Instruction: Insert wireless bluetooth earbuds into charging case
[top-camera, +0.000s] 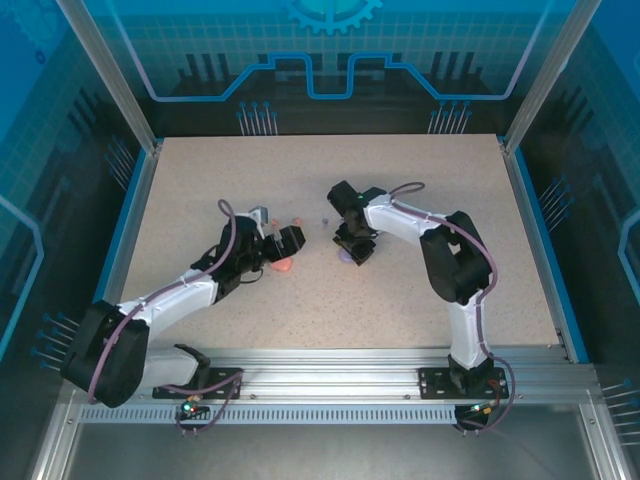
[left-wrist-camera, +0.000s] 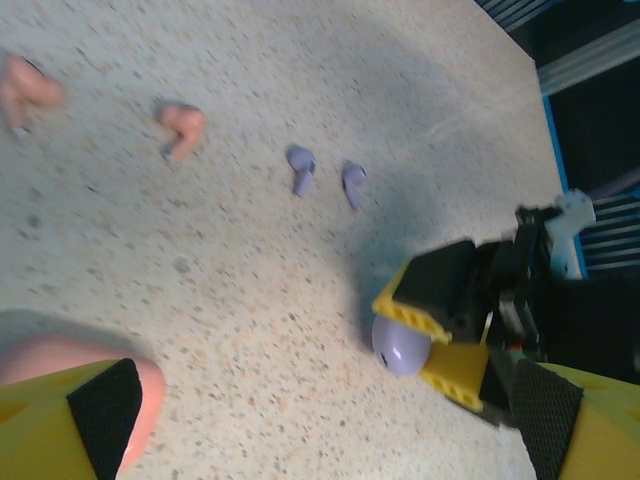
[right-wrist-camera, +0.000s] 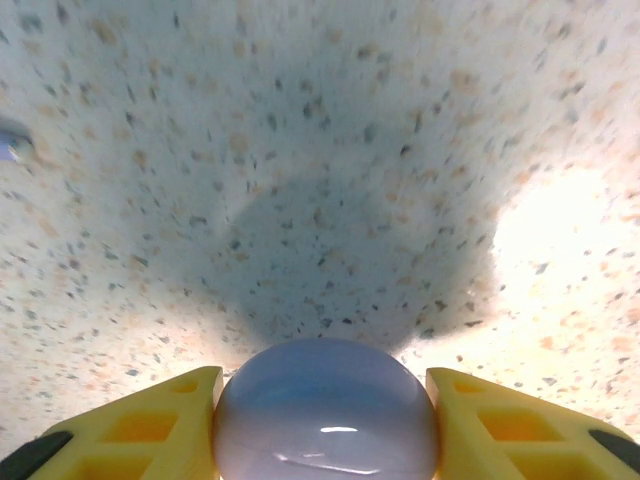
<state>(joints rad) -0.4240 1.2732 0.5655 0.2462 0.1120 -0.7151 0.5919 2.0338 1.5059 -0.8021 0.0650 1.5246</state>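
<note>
My right gripper (right-wrist-camera: 327, 440) is shut on a round purple charging case (right-wrist-camera: 327, 410), held low over the table; the same case (left-wrist-camera: 400, 347) shows between its yellow fingers (left-wrist-camera: 432, 318) in the left wrist view. Two purple earbuds (left-wrist-camera: 300, 168) (left-wrist-camera: 352, 182) lie side by side on the table beyond it. Two red-orange earbuds (left-wrist-camera: 180, 125) (left-wrist-camera: 25, 92) lie further left. A pink-orange case (left-wrist-camera: 60, 365) lies on the table below one finger of my left gripper (left-wrist-camera: 320, 440), whose jaws stand wide open. From above, the left gripper (top-camera: 288, 243) sits beside that case (top-camera: 283, 265), and the right gripper (top-camera: 352, 248) is just to their right.
The speckled beige table (top-camera: 400, 180) has a blue rim (top-camera: 540, 230) and an aluminium rail along the near edge. Both arms meet near the middle, close to each other. The beige earbuds are out of view.
</note>
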